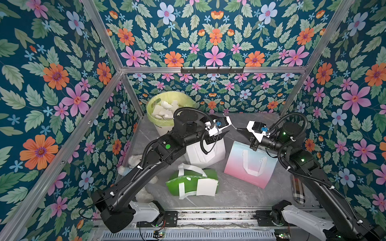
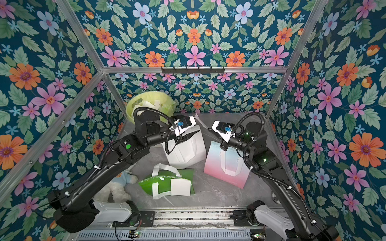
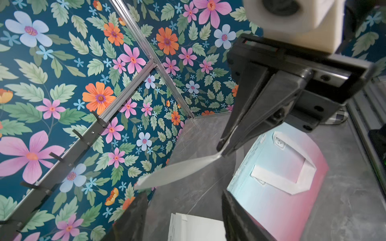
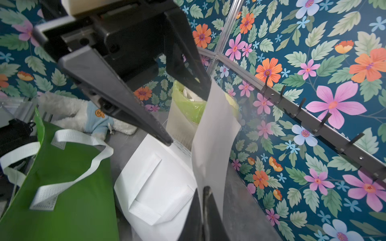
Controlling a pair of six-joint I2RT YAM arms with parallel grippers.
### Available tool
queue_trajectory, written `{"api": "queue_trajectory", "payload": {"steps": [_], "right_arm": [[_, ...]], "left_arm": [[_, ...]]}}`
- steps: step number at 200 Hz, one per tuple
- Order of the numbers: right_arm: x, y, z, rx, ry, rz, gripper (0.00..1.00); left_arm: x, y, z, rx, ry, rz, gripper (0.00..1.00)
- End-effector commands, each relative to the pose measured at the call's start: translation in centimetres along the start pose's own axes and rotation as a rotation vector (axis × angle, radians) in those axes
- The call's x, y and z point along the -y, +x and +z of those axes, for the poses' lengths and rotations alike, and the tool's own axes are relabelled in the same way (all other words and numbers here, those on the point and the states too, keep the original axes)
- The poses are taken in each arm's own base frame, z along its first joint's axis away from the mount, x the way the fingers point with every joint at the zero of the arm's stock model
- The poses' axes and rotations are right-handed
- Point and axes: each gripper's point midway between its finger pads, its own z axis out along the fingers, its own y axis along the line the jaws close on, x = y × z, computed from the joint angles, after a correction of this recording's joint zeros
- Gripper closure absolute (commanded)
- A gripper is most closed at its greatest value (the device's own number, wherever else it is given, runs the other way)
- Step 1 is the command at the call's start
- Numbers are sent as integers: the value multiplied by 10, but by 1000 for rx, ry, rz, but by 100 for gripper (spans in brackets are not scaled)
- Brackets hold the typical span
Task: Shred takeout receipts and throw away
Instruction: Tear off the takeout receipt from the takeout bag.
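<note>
My right gripper [image 4: 203,192] is shut on one edge of a white takeout receipt [image 4: 215,133], which hangs in the air over the back of the table. The sheet [image 3: 177,171] stretches from the right gripper [image 3: 221,149] toward my left gripper [image 3: 183,194]. That gripper is open, with the sheet's free end by one of its fingers [image 3: 135,210]. Both top views show the two grippers nearly tip to tip, left [image 1: 222,133] and right [image 1: 239,129]. Another receipt [image 1: 205,187] lies on the green bag [image 1: 188,179].
A bin with a yellow-green liner [image 1: 153,104] holding white scraps stands at the back left. A white tote bag [image 1: 205,154] is under the left gripper, with a pink-and-blue bag [image 1: 250,164] to its right. A plush toy [image 1: 133,164] lies left, a checked item [image 1: 298,192] right.
</note>
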Motion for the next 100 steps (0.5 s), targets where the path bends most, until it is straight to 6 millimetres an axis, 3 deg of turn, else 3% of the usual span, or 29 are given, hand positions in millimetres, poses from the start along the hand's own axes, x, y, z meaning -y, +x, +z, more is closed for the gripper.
{"api": "queue_trajectory", "payload": {"steps": [1, 72, 100], "right_arm": [[-17, 19, -2, -95, -90, -80, 100], [-19, 24, 0, -157, -121, -160, 100], [-15, 22, 0, -160, -103, -166, 100]], "left_arm": [[8, 2, 0, -19, 58, 94, 40], [6, 22, 12, -131, 75, 138, 37], [4, 16, 9, -114, 67, 141, 36]]}}
